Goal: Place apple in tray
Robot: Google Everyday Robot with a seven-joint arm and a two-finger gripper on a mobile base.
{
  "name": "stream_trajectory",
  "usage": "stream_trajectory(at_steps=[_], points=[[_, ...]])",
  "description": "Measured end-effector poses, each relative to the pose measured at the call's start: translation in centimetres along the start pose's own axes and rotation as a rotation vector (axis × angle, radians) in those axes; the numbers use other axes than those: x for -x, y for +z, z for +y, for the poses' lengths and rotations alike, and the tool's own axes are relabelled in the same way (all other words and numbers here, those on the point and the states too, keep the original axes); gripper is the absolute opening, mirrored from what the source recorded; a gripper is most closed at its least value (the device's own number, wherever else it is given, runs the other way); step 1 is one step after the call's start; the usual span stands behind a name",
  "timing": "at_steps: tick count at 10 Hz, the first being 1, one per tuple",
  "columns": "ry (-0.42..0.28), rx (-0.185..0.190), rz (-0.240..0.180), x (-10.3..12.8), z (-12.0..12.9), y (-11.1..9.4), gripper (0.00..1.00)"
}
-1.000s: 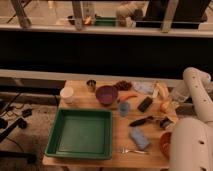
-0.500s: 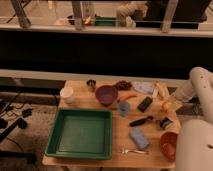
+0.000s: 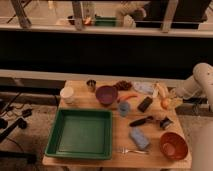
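The apple (image 3: pixel 165 103), small and orange-yellow, is near the table's right edge. The white arm comes in from the right, and my gripper (image 3: pixel 172 96) is low over the table just up and to the right of the apple. I cannot tell whether it touches the apple. The large green tray (image 3: pixel 54 145) sits at the front left of the table, far from the gripper, with nothing in it.
Between apple and tray lie a purple bowl (image 3: pixel 106 94), a carrot (image 3: pixel 129 96), a blue cup (image 3: pixel 124 108), a black block (image 3: pixel 145 104) and a black-handled utensil (image 3: pixel 141 120). An orange-red bowl (image 3: pixel 173 145), a blue sponge (image 3: pixel 139 138) and a fork (image 3: pixel 129 150) are at the front right. A white cup (image 3: pixel 67 94) stands at the left.
The arm has risen a little. The apple has moved up a little with the gripper; the other things have not moved.
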Motion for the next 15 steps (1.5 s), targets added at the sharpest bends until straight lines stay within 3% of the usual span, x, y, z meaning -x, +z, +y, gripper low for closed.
stream_trajectory(at_steps=[3,5,7,15], points=[[-0.141,-0.003,-0.041,6.9,2.3,-2.9,0.02],[-0.265,0.021,-0.089,12.0,4.2,-3.7,0.02],[-0.362,0.079,-0.135,15.8,5.7,-3.4,0.02],[-0.359,0.084,-0.133,15.6,5.8,-3.5,0.02]])
